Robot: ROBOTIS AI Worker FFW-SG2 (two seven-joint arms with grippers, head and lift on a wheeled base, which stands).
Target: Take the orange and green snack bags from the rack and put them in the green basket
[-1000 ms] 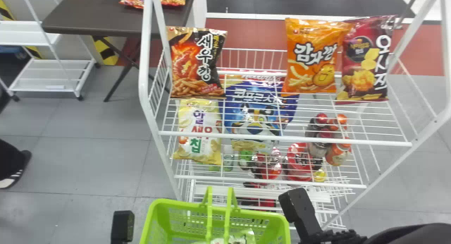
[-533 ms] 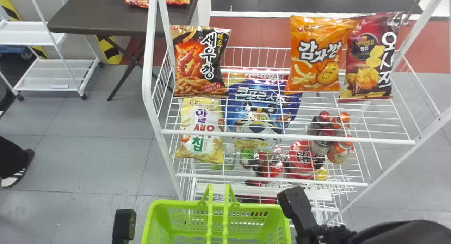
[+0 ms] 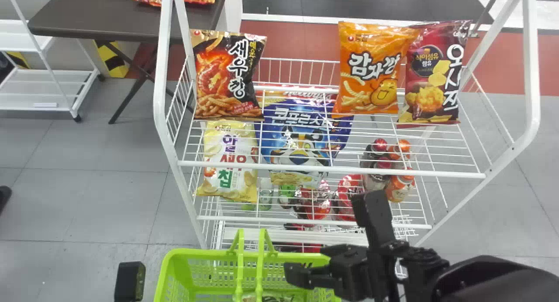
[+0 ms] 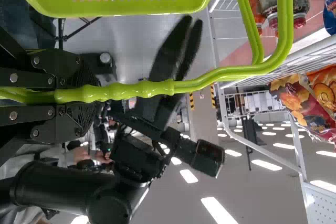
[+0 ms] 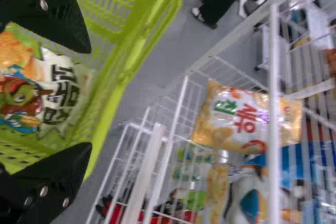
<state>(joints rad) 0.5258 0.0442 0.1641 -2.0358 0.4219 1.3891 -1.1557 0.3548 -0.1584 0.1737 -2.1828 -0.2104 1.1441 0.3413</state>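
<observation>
The green bag (image 5: 50, 95) lies in the basket (image 3: 196, 252), its handle (image 4: 152, 88) clamped by my left gripper (image 4: 97, 97), so my wide-spread, empty right gripper (image 5: 90, 98) should next reach for the orange bag (image 3: 369, 70), right of centre on the rack (image 3: 393, 173).

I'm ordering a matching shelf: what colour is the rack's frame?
The rack's frame is white; the head view shows it best.

Orange bag (image 3: 369, 70) on rack (image 3: 393, 172), green bag (image 5: 58, 90) in basket (image 3: 198, 253).
</observation>
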